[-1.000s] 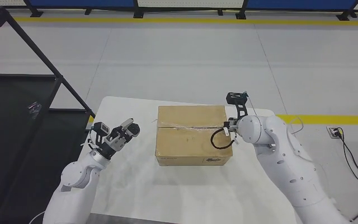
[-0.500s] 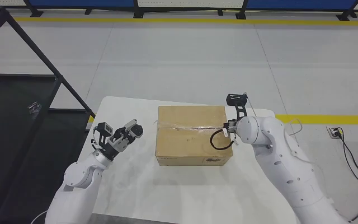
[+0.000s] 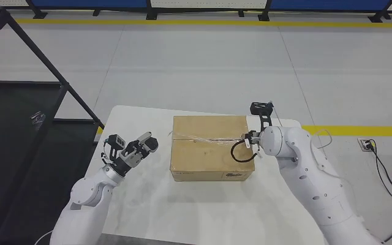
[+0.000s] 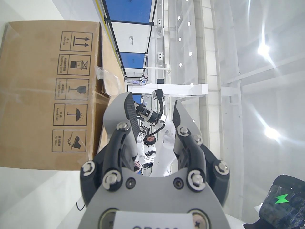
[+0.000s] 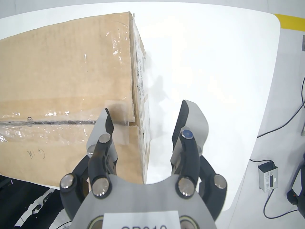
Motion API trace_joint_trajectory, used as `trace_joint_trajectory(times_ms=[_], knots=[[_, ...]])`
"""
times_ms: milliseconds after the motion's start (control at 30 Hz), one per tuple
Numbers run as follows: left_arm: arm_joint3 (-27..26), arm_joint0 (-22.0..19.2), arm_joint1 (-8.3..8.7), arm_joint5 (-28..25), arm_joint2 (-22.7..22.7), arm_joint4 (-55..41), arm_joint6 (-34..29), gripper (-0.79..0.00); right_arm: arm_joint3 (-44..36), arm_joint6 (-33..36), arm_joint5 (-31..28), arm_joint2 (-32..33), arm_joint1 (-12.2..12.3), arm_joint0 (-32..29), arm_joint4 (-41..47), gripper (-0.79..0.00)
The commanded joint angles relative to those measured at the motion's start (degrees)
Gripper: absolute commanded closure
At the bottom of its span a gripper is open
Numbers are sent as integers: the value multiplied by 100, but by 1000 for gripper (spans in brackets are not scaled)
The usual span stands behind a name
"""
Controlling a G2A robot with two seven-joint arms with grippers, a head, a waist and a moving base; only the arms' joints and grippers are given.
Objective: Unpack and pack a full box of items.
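Box: brown cardboard box (image 3: pixel 211 150), flaps closed, clear tape (image 5: pixel 47 120) along its top seam; stands at the middle of the white table (image 3: pixel 184 208).
Right gripper (image 5: pixel 145 110): jaws spread, holding nothing, straddling the box's upper edge at the seam end.
Left gripper (image 4: pixel 152 106): jaws spread, holding nothing, near the box's opposite end, apart from it.

**Astride the box's end edge**

Hovers with the right gripper (image 5: pixel 145 115) spread wide above the cardboard box (image 5: pixel 64 72) on the white table (image 5: pixel 202 48). Puts one finger (image 5: pixel 104 125) over the box top, right by the taped centre seam (image 5: pixel 59 120) (touching or not, cannot tell), and the other over the table just beside the end wall. Beyond the table's edge, on the floor: a small grey adapter (image 5: pixel 268 177), dark cables (image 5: pixel 283 125), a yellow line (image 5: pixel 290 21).
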Motion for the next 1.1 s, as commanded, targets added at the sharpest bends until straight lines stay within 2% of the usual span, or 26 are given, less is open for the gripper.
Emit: trace_joint_trajectory(times_ms=[0, 100, 267, 833, 933, 1067], knots=[[-6, 9, 3, -3, -7, -9, -10, -342, -19, 13, 37, 29, 0, -10, -57, -554], [-19, 20, 8, 0, -13, -13, -14, -342, -45, 60, 60, 98, 6, -29, -131, -588], [-31, 32, 13, 3, -15, -16, -12, -342, -51, 101, 103, 220, 22, -68, -304, -763], [-199, 57, 7, -11, 50, -170, -13, -342, -222, 137, -148, 666, 58, -325, -304, -785], [-325, 25, -19, -23, 121, -376, -19, -348, -240, 103, -163, 696, 53, -357, -299, -785], [-439, -143, -80, 65, 437, -338, 98, -354, -254, 41, -179, 738, 44, -388, -262, -785]])
